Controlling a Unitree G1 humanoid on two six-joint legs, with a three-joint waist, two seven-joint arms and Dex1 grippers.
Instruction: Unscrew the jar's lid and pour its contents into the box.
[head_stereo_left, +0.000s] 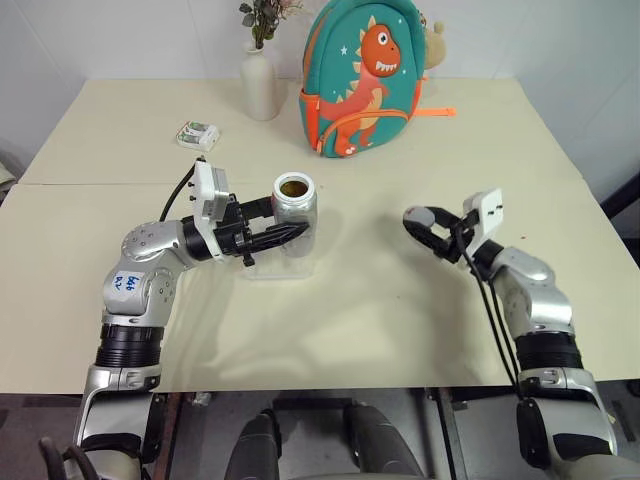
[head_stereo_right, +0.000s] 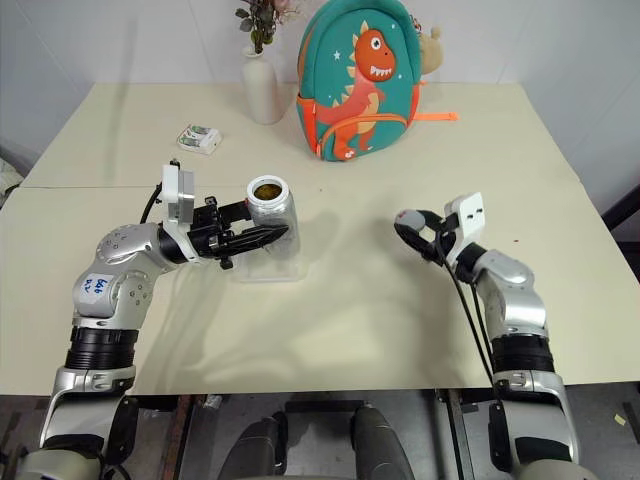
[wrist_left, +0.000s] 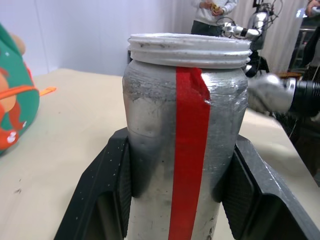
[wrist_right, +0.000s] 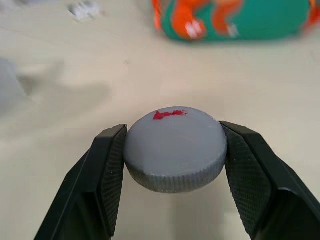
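A: Where is the jar at this moment?

B: The left gripper is closed around its body and holds it upright, over the box, which lies on the table. The mouth of the jar is open, and something brownish is visible inside. In the left wrist view a red stripe runs down its silver side, between the two black fingers.

A: And the lid?

B: The lid is off the jar. The right gripper is closed on it, one finger on each side of the rim. It has a small red mark on the top. This gripper is above the table, well apart from the jar, on the right side.

A: What else stands on the table?

B: A white vase with a twig, a dinosaur backpack beside it, and a small white-and-green packet nearer to the left edge, all behind the jar
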